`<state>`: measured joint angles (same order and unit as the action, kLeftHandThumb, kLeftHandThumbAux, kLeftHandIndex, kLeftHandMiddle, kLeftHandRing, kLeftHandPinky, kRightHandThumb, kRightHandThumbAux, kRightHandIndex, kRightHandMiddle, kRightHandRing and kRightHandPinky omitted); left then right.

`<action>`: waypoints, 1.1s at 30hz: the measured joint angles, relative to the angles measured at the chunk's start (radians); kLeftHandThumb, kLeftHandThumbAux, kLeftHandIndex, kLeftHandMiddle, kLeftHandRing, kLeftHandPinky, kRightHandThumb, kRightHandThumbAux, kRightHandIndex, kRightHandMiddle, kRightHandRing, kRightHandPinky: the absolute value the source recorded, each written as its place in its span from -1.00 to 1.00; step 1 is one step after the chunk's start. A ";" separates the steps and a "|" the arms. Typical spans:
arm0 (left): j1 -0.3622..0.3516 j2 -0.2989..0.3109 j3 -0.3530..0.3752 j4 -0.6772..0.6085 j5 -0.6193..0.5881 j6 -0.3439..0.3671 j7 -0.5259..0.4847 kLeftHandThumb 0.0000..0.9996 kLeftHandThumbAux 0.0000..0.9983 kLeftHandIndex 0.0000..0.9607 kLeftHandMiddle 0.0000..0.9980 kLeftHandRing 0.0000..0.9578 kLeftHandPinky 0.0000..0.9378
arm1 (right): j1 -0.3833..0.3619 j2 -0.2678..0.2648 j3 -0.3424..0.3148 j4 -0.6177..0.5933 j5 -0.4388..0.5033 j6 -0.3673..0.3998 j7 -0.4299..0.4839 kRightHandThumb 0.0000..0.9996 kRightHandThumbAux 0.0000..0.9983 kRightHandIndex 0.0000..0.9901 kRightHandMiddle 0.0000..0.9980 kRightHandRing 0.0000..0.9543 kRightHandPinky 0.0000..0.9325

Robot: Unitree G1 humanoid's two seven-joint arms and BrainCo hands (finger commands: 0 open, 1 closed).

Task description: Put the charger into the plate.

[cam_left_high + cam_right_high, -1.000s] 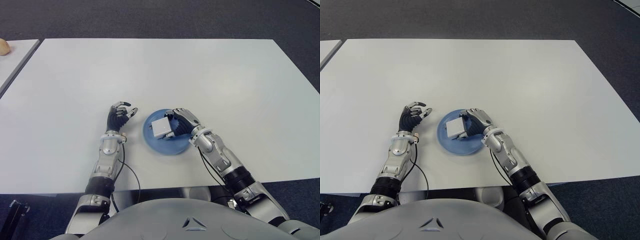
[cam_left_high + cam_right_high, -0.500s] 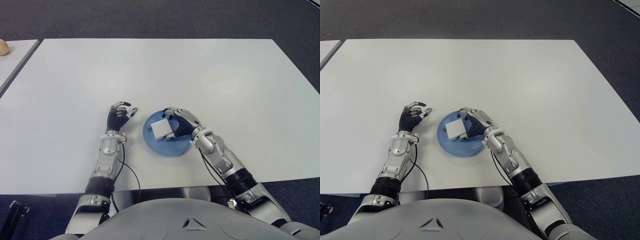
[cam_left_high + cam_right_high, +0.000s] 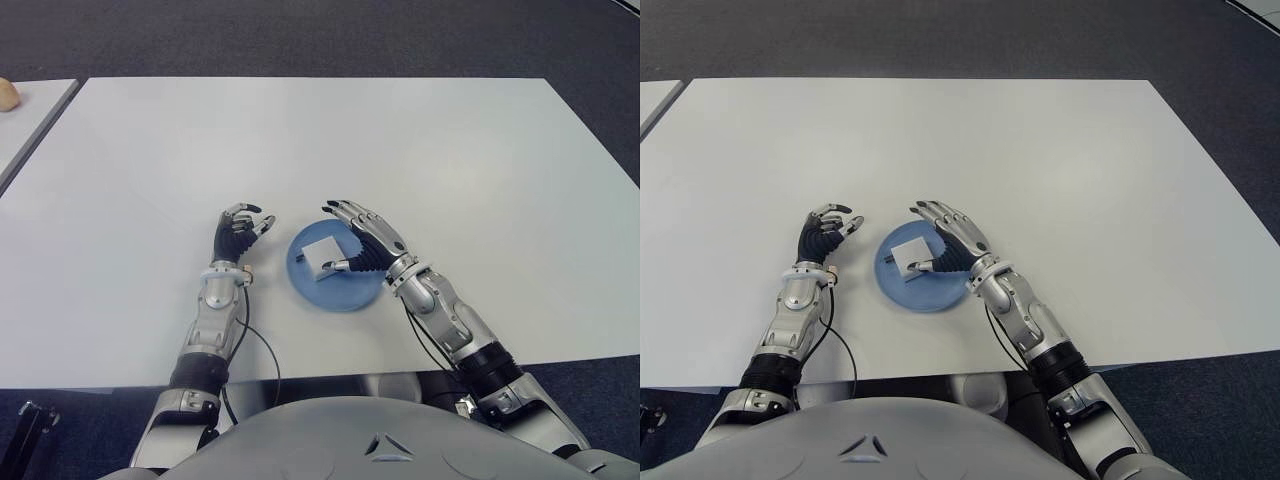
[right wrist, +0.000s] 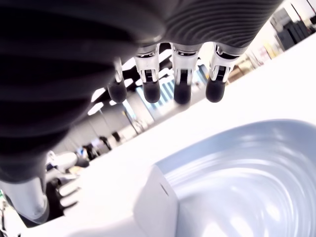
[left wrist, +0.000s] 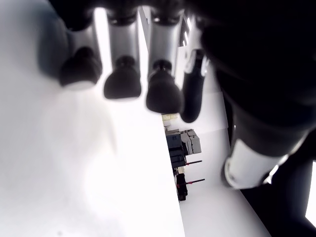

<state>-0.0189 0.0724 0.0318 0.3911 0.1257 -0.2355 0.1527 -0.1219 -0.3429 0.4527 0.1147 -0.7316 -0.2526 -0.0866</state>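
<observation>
The white charger (image 3: 322, 254) lies inside the blue plate (image 3: 352, 293), so the placing itself looks done; what seems left is only for the right robot hand (image 3: 362, 240) to draw clear. That robot hand is released: its fingers (image 4: 182, 84) are stretched out and spread above the far side of the plate, holding nothing, and the right wrist view shows the charger below the fingertips with open space between them. Only the thumb tip shows close beside the charger's near edge, and whether it touches cannot be told. The left robot hand (image 3: 236, 233) shows just off the plate's outer side, away from the right robot hand, with its fingers loosely curled and nothing in them. Both stand over the white table (image 3: 450, 150), which carries the plate. Compared with a second ago, the right robot hand has changed most: then its fingers were wrapped round the charger over the plate, half a second ago they were beginning to loosen, and now they are fully opened and lifted off it. The charger has stayed about where it was on the plate, and the left robot hand has not shifted.
</observation>
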 measured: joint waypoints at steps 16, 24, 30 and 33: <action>0.000 0.000 0.000 0.000 0.000 0.000 0.000 0.41 0.44 -0.09 0.65 0.74 0.78 | 0.037 -0.001 -0.021 -0.086 -0.033 0.015 -0.065 0.04 -0.48 -1.00 -1.00 -1.00 -1.00; 0.000 0.000 0.000 0.000 -0.001 0.000 0.000 0.41 0.44 -0.09 0.65 0.74 0.79 | 0.062 0.015 -0.036 -0.110 -0.049 0.047 -0.080 -0.05 -0.63 -1.00 -1.00 -1.00 -1.00; 0.000 0.000 0.000 0.000 0.000 0.000 0.000 0.41 0.44 -0.09 0.65 0.75 0.79 | 0.070 0.021 -0.049 -0.113 -0.060 0.054 -0.122 -0.33 -0.56 -1.00 -1.00 -1.00 -1.00; 0.000 0.000 0.000 0.000 0.000 0.000 0.000 0.41 0.44 -0.09 0.65 0.75 0.78 | 0.073 0.023 -0.074 -0.117 -0.034 0.053 -0.124 -0.63 -0.37 -1.00 -1.00 -1.00 -1.00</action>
<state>-0.0189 0.0719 0.0316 0.3909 0.1254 -0.2359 0.1527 -0.0485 -0.3196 0.3787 -0.0024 -0.7653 -0.1995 -0.2111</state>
